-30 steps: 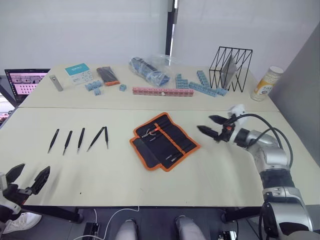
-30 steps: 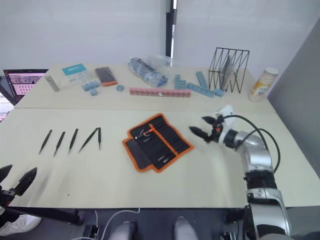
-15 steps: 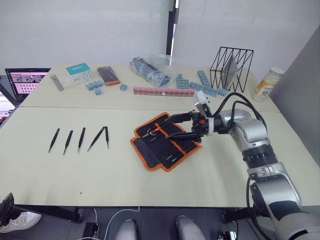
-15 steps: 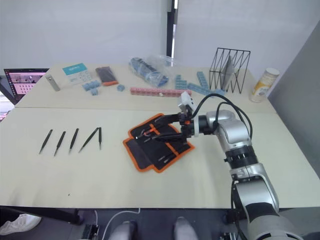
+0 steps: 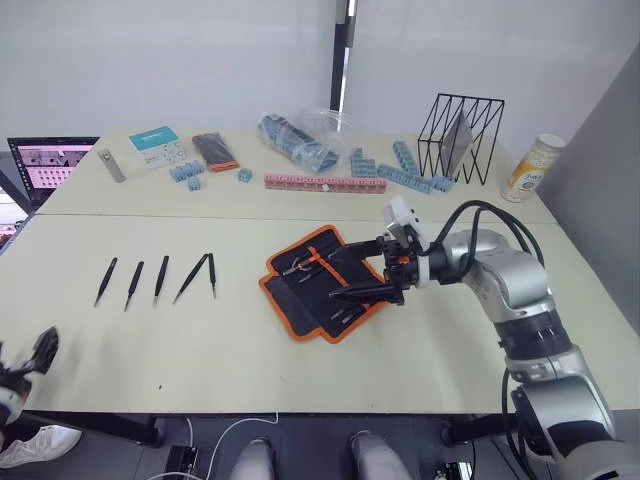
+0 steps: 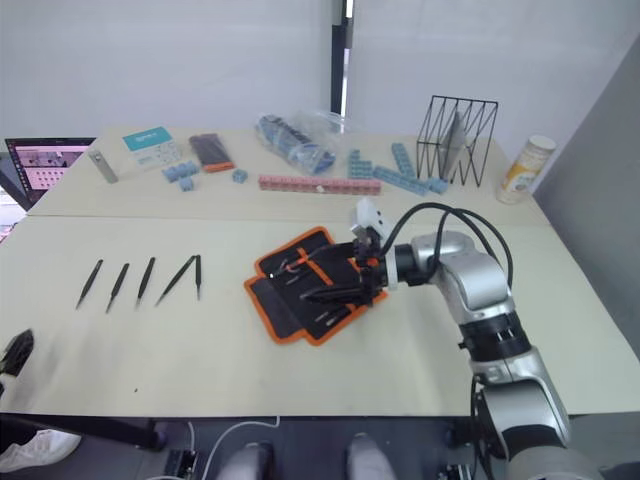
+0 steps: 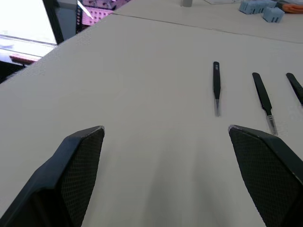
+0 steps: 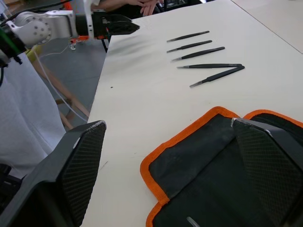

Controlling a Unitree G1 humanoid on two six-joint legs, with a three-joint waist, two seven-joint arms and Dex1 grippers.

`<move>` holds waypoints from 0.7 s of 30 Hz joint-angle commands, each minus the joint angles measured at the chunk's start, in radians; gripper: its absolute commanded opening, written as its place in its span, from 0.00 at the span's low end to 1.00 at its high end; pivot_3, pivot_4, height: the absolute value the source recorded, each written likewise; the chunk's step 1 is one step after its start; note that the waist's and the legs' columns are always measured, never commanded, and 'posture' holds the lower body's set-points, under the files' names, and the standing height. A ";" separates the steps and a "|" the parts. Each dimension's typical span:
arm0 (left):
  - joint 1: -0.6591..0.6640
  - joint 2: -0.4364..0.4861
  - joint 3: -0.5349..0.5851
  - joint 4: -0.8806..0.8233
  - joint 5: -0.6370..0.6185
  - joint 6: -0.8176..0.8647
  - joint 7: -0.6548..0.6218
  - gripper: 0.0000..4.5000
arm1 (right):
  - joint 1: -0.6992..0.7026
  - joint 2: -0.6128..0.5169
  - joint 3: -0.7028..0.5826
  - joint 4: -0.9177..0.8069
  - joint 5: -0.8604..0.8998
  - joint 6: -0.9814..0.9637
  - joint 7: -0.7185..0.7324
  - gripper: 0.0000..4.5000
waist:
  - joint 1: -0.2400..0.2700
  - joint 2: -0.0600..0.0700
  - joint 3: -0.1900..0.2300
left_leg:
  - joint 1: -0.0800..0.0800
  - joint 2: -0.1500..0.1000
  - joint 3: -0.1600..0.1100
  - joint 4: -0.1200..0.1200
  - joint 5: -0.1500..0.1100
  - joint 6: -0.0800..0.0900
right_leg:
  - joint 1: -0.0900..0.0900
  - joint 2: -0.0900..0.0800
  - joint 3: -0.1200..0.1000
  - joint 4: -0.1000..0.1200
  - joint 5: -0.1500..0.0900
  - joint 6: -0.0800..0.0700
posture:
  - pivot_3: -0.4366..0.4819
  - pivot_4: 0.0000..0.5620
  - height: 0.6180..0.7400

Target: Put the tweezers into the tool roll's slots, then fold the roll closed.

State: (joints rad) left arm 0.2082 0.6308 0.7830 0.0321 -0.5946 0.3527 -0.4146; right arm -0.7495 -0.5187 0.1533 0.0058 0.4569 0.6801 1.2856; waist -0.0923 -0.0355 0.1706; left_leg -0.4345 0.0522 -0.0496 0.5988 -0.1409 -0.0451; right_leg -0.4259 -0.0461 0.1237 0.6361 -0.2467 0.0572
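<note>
No readable text, perhaps for lack of sharpness.

Five tweezers (image 5: 160, 280) in a row on the table (image 5: 240, 360). One tool roll (image 5: 325, 282), lying open. One wire rack (image 5: 458, 137). One canister (image 5: 528, 168). One grey bar (image 5: 112, 165). One pink block strip (image 5: 325, 183). Two grippers: left gripper (image 7: 180, 156), right gripper (image 5: 362, 269).

The tool roll (image 5: 328, 283) was laid beneath the right gripper (image 5: 357, 268); the tweezers (image 5: 160, 279) were set well to its left.
</note>
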 commanded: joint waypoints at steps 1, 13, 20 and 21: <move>-0.100 0.082 -0.076 0.102 0.071 -0.021 -0.036 0.99 | 0.023 -0.013 -0.040 -0.094 0.040 0.030 -0.050 1.00 | 0.001 0.000 0.000 | 0.000 0.000 0.000 0.000 0.000 0.000 | -0.001 0.000 0.000 0.002 0.000 0.000 | 0.48 0.27 1.00; -0.534 0.159 -0.319 0.703 0.259 -0.197 -0.181 0.99 | 0.089 -0.073 -0.060 -0.236 0.077 0.100 -0.157 1.00 | 0.005 -0.001 0.000 | 0.000 0.000 -0.001 0.000 0.004 0.007 | -0.002 0.001 -0.001 0.007 0.002 0.005 | 0.48 0.27 1.00; -0.665 0.156 -0.383 0.888 0.320 -0.264 -0.215 0.65 | 0.100 -0.098 -0.077 -0.277 0.103 0.123 -0.200 1.00 | 0.032 -0.001 0.000 | 0.002 0.000 -0.001 0.000 0.005 0.007 | -0.001 0.001 -0.001 0.009 0.002 0.007 | 0.48 0.27 1.00; -0.670 0.158 -0.386 0.897 0.322 -0.268 -0.223 0.58 | 0.103 -0.101 -0.079 -0.282 0.107 0.126 -0.204 1.00 | 0.035 -0.001 0.000 | 0.002 0.000 -0.001 0.000 0.005 0.007 | 0.000 0.001 -0.001 0.009 0.002 0.007 | 0.48 0.27 1.00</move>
State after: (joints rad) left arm -0.4614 0.7885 0.4169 0.9023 -0.2885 0.0873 -0.6085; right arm -0.6475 -0.6065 0.1062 -0.2386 0.5360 0.8028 1.0901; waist -0.0570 -0.0364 0.1705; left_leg -0.4320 0.0519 -0.0507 0.5991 -0.1363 -0.0380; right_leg -0.4258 -0.0453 0.1230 0.6447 -0.2444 0.0639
